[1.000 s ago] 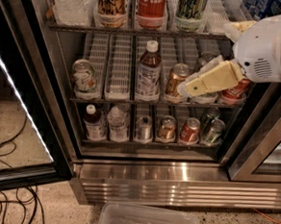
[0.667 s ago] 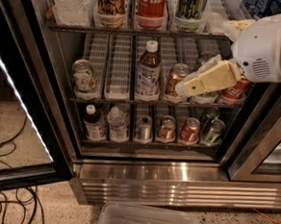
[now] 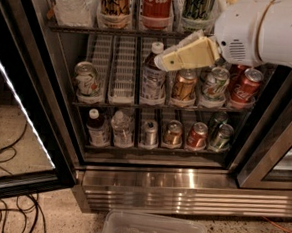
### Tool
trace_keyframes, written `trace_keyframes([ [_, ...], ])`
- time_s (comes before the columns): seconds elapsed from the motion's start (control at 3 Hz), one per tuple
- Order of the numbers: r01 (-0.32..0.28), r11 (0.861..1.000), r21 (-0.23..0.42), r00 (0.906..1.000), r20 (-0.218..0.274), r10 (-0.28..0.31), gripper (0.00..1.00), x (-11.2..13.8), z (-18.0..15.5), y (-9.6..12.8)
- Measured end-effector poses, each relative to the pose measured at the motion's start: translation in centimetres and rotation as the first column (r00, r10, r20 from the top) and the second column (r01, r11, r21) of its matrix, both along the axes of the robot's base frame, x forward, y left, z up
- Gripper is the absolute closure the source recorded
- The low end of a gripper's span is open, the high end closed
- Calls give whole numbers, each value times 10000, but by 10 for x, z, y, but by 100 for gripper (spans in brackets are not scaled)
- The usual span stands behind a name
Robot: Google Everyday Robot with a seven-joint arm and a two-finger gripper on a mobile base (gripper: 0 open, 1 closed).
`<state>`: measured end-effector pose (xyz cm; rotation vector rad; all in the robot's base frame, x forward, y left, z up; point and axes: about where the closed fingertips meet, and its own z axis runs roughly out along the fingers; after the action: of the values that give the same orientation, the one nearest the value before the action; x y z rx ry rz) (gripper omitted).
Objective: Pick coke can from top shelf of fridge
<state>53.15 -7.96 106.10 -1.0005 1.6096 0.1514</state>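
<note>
Gripper [image 3: 164, 62] hangs in front of the fridge [image 3: 156, 184], just below the front rail of the top shelf [image 3: 77, 28], with its tip over the neck of a white-capped bottle [image 3: 152, 81] on the middle shelf [image 3: 116, 105]. It is open; it grasps nothing that shows. Since a second ago it has risen and moved left. It then lay low across the right of the middle shelf, hiding the cans there. Now a gold can [image 3: 183, 85] and two red cans [image 3: 246, 85] stand uncovered beneath the white arm [image 3: 272, 29]. The coke can [image 3: 156, 6] stands on the top shelf as before, above and slightly left of the gripper's tip, between a gold-and-black can [image 3: 114, 3] and a green-striped can [image 3: 198, 7].
</note>
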Motion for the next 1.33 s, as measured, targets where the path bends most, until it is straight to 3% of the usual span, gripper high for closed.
trace_keyframes([
  [0.33, 837, 9926, 882, 9943, 581, -890, 0, 11, 15, 9],
  [0.67, 1164, 9876, 1053, 9871, 981, -1267, 0, 17, 27, 3],
  [1.0, 1034, 9881, 1140, 9906, 773, -1126, 0, 16, 18, 17],
  [1.33, 814, 9823, 1685, 9954, 361, -887, 0, 19, 0, 45],
])
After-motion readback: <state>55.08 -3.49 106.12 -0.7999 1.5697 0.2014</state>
